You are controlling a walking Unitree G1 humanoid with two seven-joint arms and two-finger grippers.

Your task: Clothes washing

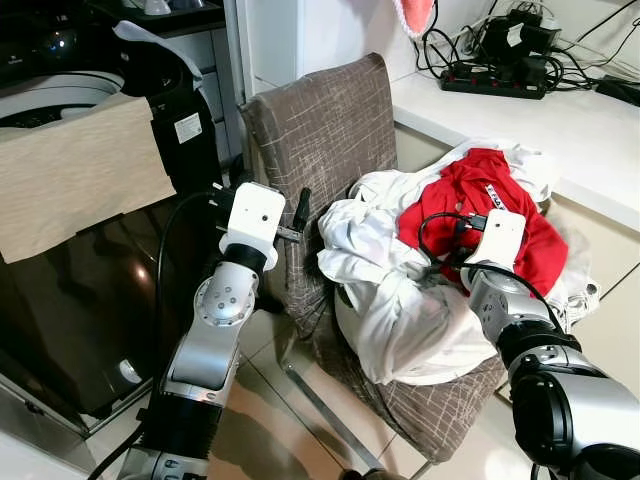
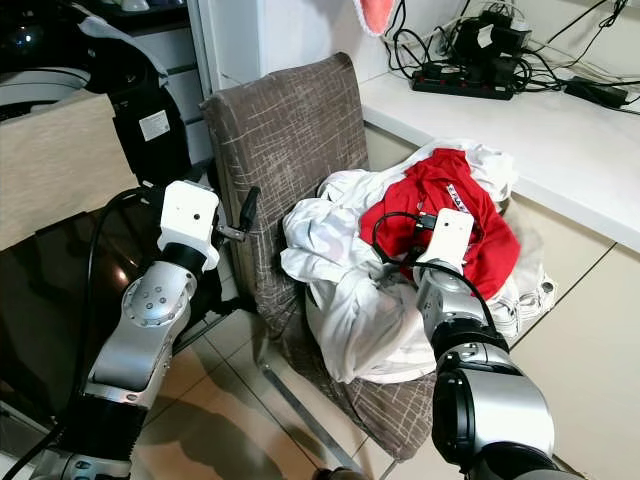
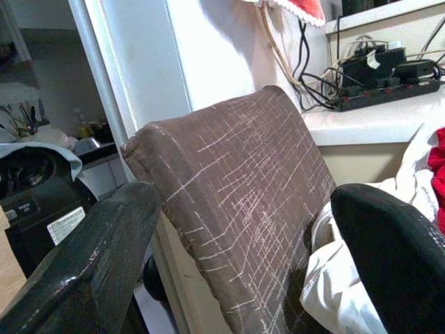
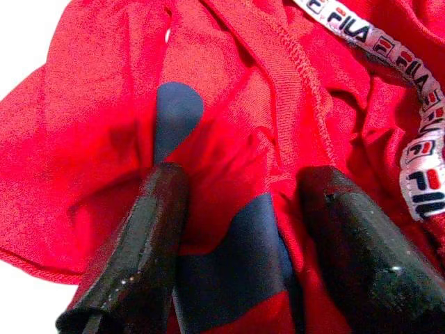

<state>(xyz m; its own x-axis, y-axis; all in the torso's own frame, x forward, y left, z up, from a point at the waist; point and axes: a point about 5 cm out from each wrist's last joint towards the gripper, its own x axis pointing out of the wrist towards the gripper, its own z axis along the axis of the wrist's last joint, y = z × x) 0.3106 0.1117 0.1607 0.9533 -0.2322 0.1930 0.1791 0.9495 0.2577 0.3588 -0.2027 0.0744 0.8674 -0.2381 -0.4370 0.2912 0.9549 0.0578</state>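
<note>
A pile of clothes lies on the seat of a brown fabric chair (image 1: 320, 130). White garments (image 1: 400, 310) make up most of the pile, and a red garment (image 1: 480, 190) with a white FILA band (image 4: 417, 160) lies on top. My right gripper (image 4: 243, 243) is open and pressed down into the red garment, with red and navy cloth between its fingers (image 4: 132, 257). My left gripper (image 3: 236, 278) is open in the air beside the left edge of the chair back, holding nothing. The washing machine (image 1: 50, 95) stands at the far left.
A beige panel (image 1: 80, 170) lies over the front of the washing machine. A white counter (image 1: 560, 130) behind the chair carries a power strip (image 1: 495, 80) and tangled cables. A dark appliance (image 1: 170, 100) stands left of the chair. Tiled floor (image 1: 260, 410) lies below.
</note>
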